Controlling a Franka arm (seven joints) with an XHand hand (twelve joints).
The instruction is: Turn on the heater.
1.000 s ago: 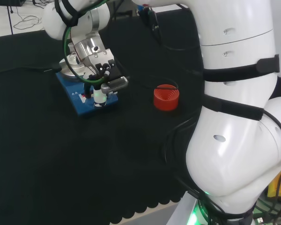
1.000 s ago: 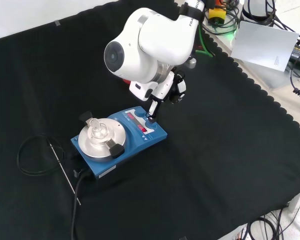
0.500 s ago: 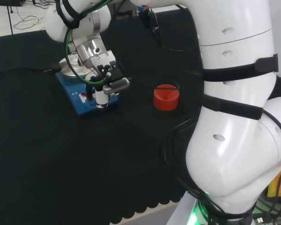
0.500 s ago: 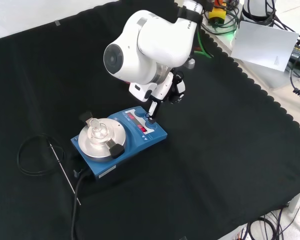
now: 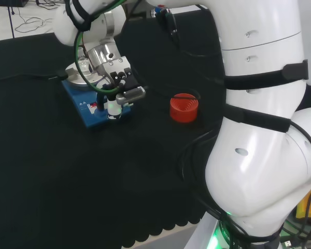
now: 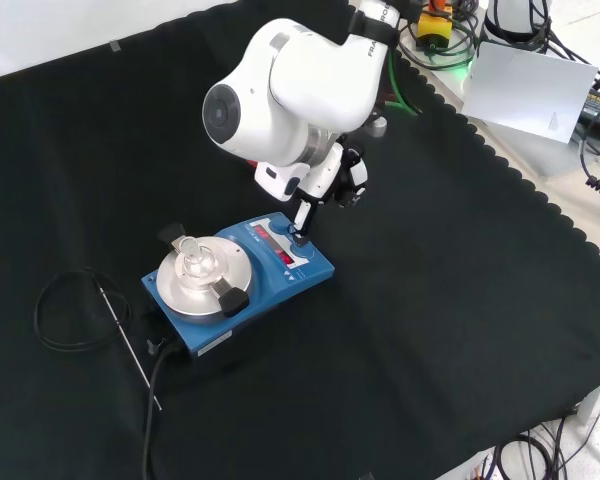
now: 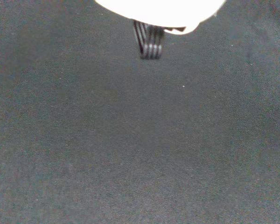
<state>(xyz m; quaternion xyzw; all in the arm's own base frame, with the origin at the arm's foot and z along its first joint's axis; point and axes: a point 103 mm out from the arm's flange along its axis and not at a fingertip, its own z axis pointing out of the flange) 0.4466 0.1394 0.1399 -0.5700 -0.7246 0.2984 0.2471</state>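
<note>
One straight finger of the hand (image 6: 302, 212) points down at the blue heater's (image 6: 242, 283) control panel near the cloth's middle, holding nothing, and it has barely shifted over the last second, so you're likely mid-press.
</note>
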